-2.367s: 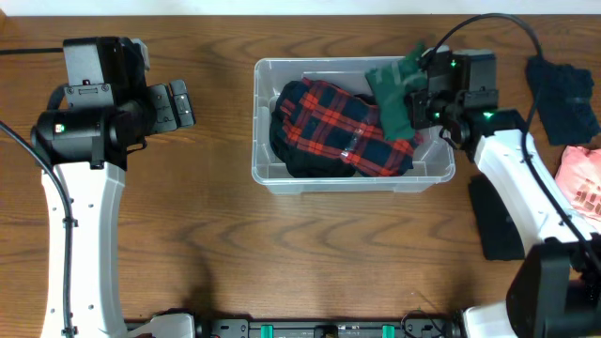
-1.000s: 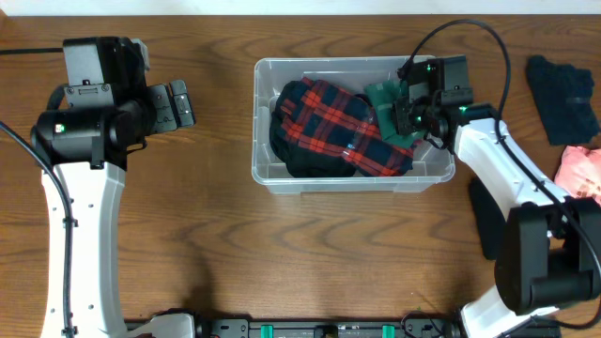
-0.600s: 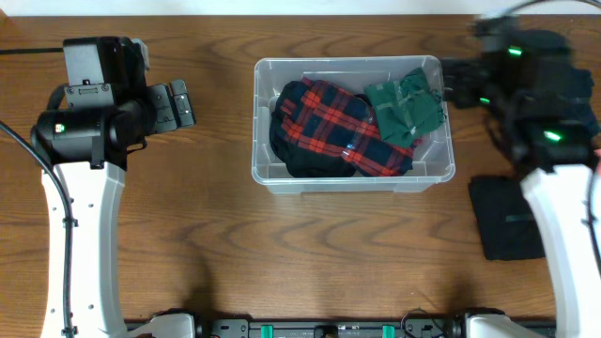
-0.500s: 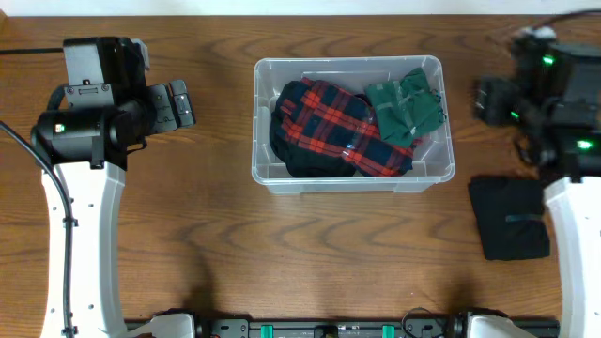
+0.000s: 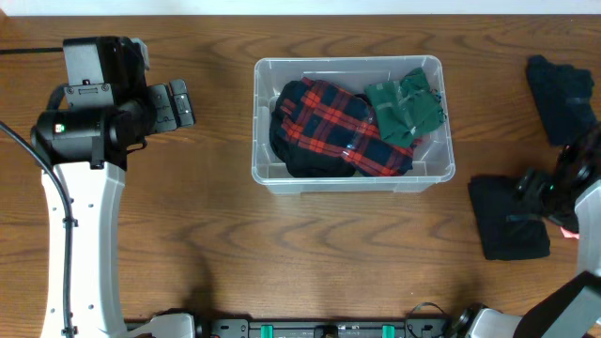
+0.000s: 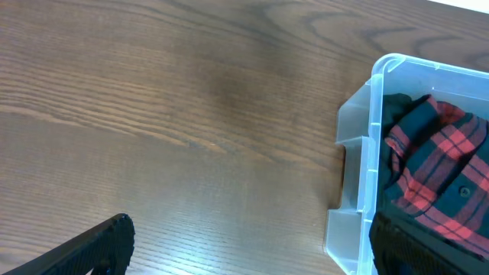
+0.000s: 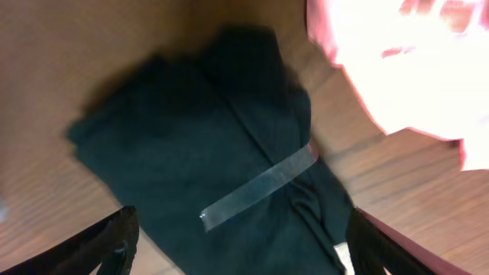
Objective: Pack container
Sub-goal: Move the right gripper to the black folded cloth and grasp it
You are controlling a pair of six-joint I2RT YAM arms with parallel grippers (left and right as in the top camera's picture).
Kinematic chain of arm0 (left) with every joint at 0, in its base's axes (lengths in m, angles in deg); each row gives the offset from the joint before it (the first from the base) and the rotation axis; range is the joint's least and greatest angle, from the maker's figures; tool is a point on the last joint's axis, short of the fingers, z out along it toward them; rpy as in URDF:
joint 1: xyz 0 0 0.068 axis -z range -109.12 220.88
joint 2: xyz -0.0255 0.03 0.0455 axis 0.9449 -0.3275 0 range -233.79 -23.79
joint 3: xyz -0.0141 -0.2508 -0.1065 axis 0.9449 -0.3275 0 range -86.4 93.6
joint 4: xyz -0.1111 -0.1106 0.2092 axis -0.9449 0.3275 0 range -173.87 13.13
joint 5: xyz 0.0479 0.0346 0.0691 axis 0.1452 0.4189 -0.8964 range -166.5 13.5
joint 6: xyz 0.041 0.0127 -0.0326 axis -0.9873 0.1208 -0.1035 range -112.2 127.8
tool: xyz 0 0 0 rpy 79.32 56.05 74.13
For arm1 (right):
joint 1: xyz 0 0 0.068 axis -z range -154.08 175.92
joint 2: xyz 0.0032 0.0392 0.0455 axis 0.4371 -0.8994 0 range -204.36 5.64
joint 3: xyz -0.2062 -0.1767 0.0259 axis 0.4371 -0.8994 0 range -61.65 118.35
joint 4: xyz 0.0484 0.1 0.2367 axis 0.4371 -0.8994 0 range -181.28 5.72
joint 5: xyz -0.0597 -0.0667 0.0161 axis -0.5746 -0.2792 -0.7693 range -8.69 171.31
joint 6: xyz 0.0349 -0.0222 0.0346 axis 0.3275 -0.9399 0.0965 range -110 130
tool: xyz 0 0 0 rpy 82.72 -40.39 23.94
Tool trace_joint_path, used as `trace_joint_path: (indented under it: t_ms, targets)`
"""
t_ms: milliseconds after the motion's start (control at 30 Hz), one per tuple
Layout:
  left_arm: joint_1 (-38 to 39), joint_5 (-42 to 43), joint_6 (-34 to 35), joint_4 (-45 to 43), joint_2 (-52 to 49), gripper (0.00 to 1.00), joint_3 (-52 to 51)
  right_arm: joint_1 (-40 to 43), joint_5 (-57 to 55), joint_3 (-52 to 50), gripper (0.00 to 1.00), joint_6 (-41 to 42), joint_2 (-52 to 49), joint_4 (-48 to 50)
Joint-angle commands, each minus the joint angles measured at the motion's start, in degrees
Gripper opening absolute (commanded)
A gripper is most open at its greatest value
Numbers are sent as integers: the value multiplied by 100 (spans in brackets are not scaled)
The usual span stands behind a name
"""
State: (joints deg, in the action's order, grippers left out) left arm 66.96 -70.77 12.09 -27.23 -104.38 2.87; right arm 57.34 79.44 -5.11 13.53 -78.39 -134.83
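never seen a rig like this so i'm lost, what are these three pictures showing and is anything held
Two robot arms work at a wooden table. One picture looks down from above; the other two come from a camera on each wrist. The clear container holds a red plaid garment and a green garment. The left gripper is open and empty beside it. The right gripper, also open, hovers over a folded black garment. Nothing is held.
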Motion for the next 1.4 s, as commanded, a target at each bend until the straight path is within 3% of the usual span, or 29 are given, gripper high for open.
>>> trace_joint_path:
  t_ms: [0,533,867,1367]
  targets:
    - [-20,28,11,9,-55,98,4,122,33,-446,85,160,-61,358]
    - [-20,28,9,7,-55,98,4,313,-503,-1886,82,181,-160,2417]
    - [-20,28,9,9,-55,98,4,313,-391,-2011,84,181,-817,2677]
    - [-20,28,9,9,-55,98,4,315,-824,-2055,85,184,-841,3067]
